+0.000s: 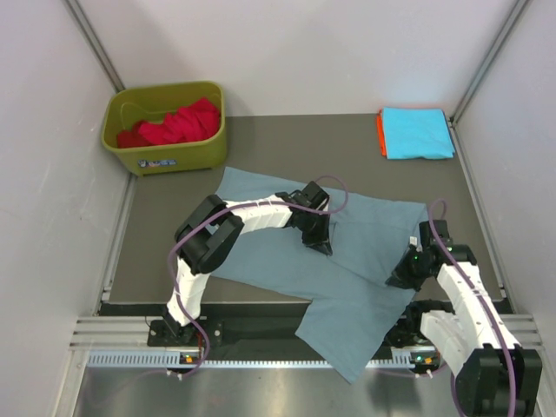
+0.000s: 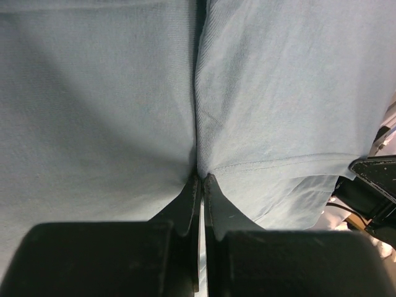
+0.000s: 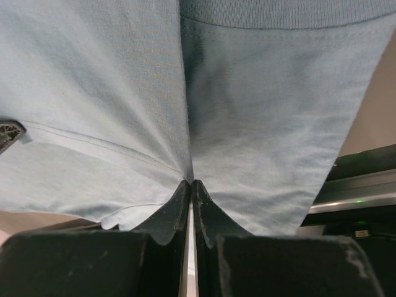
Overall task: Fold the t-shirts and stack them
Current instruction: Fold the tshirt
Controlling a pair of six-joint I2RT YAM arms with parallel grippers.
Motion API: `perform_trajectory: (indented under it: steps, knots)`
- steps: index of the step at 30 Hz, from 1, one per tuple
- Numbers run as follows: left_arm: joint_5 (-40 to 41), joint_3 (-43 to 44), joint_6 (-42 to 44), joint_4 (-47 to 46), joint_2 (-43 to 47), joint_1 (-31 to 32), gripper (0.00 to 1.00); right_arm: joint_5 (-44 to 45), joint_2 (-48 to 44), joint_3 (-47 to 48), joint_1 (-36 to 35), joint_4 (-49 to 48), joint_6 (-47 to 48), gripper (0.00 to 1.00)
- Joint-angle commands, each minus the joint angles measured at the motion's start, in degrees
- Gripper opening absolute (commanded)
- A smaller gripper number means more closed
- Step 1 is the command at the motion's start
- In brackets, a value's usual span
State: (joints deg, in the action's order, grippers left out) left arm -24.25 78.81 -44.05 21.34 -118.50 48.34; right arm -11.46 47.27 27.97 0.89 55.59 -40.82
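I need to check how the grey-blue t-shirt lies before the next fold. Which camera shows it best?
Top external: the whole grey-blue t-shirt shows, spread on the table, one end over the near edge. The wrist views show only cloth pinched in the left gripper and right gripper.

Four t-shirts: grey-blue tee (image 1: 287,261) centre, cyan tee (image 1: 419,132), orange tee (image 1: 380,135) far right, red tee (image 1: 178,122) far left. One bin (image 1: 165,155). Two grippers: left gripper (image 1: 320,247), right gripper (image 1: 398,280).

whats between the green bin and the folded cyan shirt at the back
Only bare dark table; the top view shows nothing else between the bin and the cyan shirt. The grey-blue shirt lies nearer, off that line.
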Motion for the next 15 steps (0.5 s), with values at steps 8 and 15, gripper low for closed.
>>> perform_trajectory:
  steps: [8, 15]
  knots:
    - [0.9, 2.8, 2.7, 3.1, 2.1, -0.1, 0.0, -0.8, -3.1, -1.9, -0.2, 2.1, -8.2, 0.0]
    - [0.5, 2.8, 3.8, 3.8, 2.2, -0.5, 0.0, -0.4, -5.2, -3.7, -0.4, 2.6, -11.0, 0.0]
